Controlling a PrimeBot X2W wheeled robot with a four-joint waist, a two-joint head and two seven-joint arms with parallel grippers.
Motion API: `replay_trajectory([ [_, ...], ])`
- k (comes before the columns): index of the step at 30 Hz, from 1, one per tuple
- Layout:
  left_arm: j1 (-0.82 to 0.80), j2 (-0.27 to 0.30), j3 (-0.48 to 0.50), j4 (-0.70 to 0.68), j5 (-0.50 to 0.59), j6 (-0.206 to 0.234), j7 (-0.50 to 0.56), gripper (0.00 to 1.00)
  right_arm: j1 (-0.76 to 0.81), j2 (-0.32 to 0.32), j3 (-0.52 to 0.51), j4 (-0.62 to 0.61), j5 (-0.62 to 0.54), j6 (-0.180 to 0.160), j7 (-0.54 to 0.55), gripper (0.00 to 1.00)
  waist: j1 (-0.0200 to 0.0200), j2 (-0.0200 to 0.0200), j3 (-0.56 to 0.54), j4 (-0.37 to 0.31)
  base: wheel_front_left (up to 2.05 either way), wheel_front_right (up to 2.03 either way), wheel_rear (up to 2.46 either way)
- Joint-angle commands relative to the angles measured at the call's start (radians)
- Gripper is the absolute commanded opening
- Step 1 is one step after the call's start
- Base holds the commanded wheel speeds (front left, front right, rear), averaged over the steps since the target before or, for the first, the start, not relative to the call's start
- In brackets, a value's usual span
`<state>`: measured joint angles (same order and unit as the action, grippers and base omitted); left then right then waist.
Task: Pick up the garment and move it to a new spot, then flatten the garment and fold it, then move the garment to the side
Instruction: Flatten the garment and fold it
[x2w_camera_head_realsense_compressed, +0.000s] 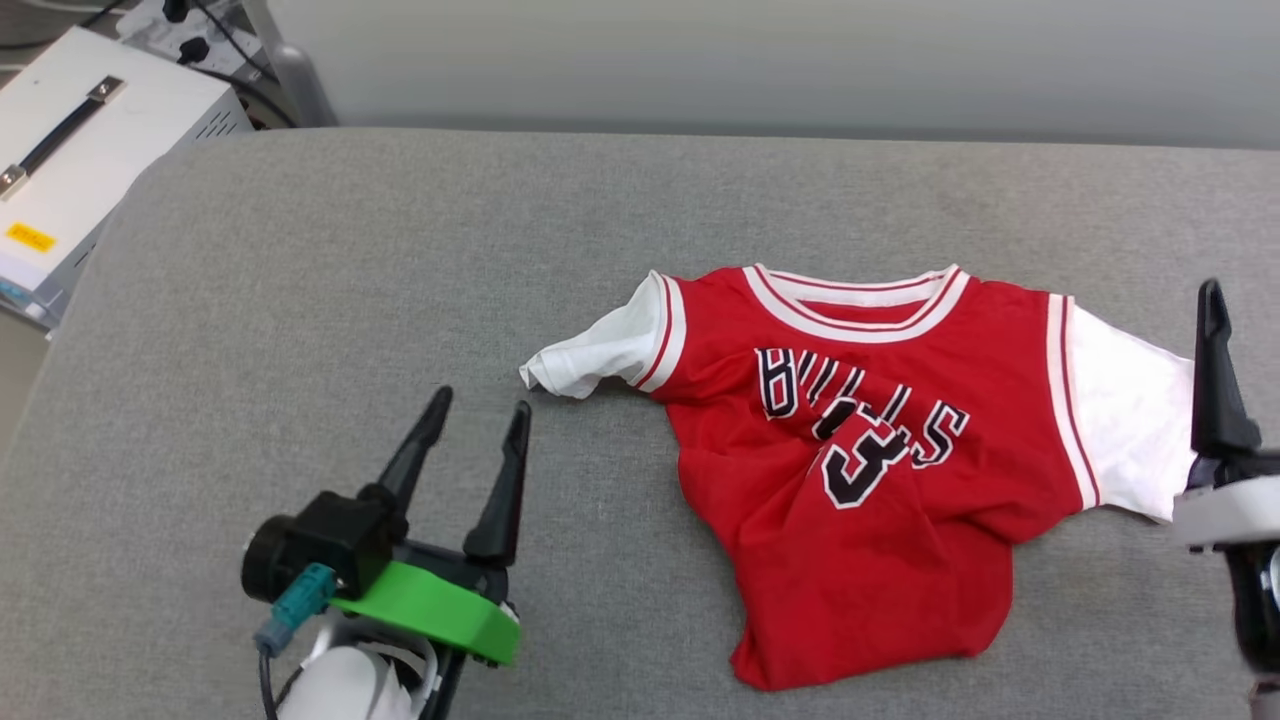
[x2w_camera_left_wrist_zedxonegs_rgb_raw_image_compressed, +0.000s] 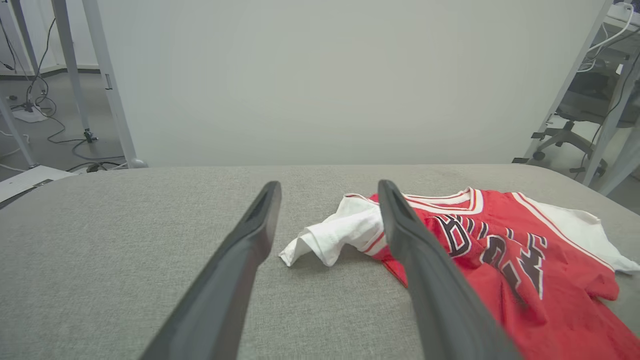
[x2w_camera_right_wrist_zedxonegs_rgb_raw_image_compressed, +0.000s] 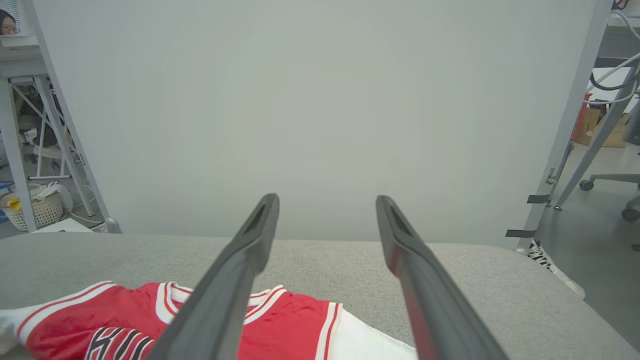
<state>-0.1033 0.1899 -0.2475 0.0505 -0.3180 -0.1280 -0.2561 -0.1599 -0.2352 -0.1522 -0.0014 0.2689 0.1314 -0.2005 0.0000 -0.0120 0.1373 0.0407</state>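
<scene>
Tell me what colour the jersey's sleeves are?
White sleeves on the red jersey; clearest in the head view.

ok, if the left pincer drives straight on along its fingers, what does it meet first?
Probably the white panel behind the table, standing ahead of the open left pincer. The pincer is well above the grey table, so it would pass over the garment.

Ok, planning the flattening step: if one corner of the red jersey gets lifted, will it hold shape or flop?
Probably floppy: the red basketball jersey with white short sleeves lies bunched, its print creased, so it should drape. Pushed across the grey fabric surface, it would likely wrinkle rather than slide.
</scene>
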Motion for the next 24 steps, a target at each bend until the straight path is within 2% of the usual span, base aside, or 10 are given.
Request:
replay_trajectory([
  [1,0.015,-0.005,-0.016,0.001,-0.017,-0.003,-0.006,1.0,0.025,0.019,-0.014,-0.011,-0.007,-0.001,-0.011,1.0,0.0,0.012,-0.018,-0.016,0.0,0.0,0.0],
  [5,0.002,0.002,-0.094,0.029,-0.065,-0.003,0.004,1.0,0.058,0.067,-0.029,-0.03,-0.017,-0.001,-0.009,1.0,0.0,0.012,-0.021,-0.025,0.0,0.0,0.0],
  [7,-0.025,0.008,-0.139,0.037,-0.101,-0.003,0.05,1.0,0.065,0.075,-0.028,-0.036,-0.024,-0.001,-0.002,1.0,0.0,0.012,-0.017,-0.03,0.0,0.0,0.0],
  [11,-0.112,0.022,-0.262,0.04,-0.152,-0.003,0.244,1.0,0.06,0.079,-0.03,-0.048,-0.03,-0.001,0.007,1.0,0.0,0.012,0.002,-0.041,0.0,0.0,0.0],
  [16,-0.217,-0.018,-0.335,0.085,-0.19,0.012,0.509,1.0,0.05,0.097,-0.036,-0.052,-0.045,-0.001,0.014,1.0,0.0,0.012,0.024,-0.066,0.0,0.0,0.0],
  [17,-0.295,-0.014,-0.376,0.181,-0.159,0.023,0.635,1.0,0.037,0.115,-0.026,-0.047,-0.058,-0.001,0.013,1.0,0.0,0.012,0.045,-0.103,0.0,0.0,0.0],
  [24,-0.387,-0.019,-0.416,0.323,-0.094,0.037,0.671,1.0,0.037,0.12,-0.024,-0.032,-0.07,-0.001,0.009,1.0,0.0,0.012,0.073,-0.134,0.0,0.0,0.0],
])
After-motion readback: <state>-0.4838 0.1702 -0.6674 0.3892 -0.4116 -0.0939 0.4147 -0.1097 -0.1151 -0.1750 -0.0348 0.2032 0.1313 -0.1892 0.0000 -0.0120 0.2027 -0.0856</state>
